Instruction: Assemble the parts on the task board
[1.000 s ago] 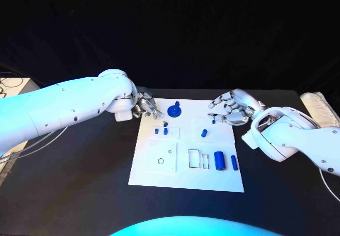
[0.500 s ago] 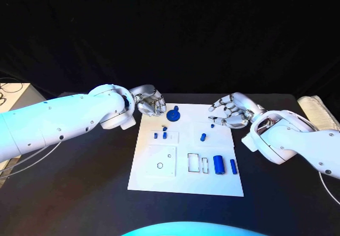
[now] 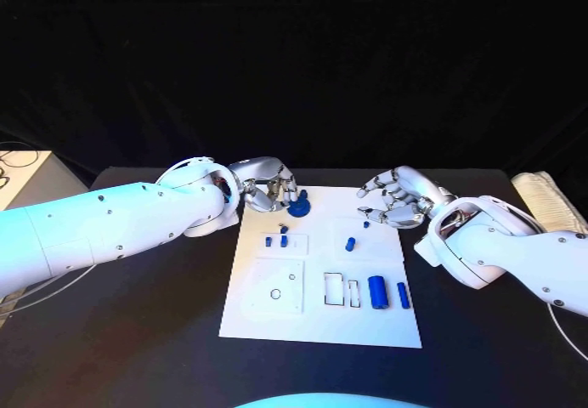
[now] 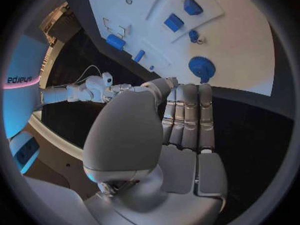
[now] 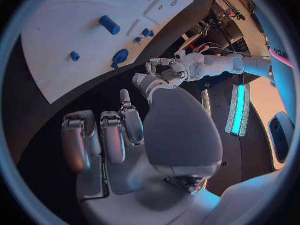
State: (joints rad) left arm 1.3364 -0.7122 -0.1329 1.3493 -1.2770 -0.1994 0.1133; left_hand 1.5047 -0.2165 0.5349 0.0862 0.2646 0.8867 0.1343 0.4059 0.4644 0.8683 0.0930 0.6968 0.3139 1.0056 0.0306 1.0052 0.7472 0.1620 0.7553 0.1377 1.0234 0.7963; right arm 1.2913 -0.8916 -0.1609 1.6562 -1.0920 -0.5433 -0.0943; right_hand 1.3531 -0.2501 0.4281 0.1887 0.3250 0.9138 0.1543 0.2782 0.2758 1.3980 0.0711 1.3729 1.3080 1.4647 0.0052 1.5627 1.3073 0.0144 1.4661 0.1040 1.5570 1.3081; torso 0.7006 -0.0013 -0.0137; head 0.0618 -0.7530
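The white task board (image 3: 321, 314) lies in the middle of the table. On it are a blue gear-shaped part (image 3: 300, 204), small blue pieces (image 3: 283, 240), a short peg (image 3: 351, 244), a thick cylinder (image 3: 377, 291) and a thin bar (image 3: 404, 294). My left hand (image 3: 263, 189) hovers at the board's far left corner, right beside the gear, holding nothing. My right hand (image 3: 394, 197) hovers over the far right edge, fingers loosely bent and nothing in them. The left wrist view shows the gear (image 4: 201, 66) just beyond my fingers (image 4: 187, 115). The right wrist view shows the short peg.
A pale object (image 3: 545, 200) lies at the table's right edge. Cables and a light surface (image 3: 19, 170) sit off the table's left side. Black tabletop (image 3: 135, 340) surrounds the board on all sides.
The head camera has shifted a little. My left arm has moved a little, turning the left hand and bringing it closer to the gear at the board's far left corner. The right hand has barely moved.
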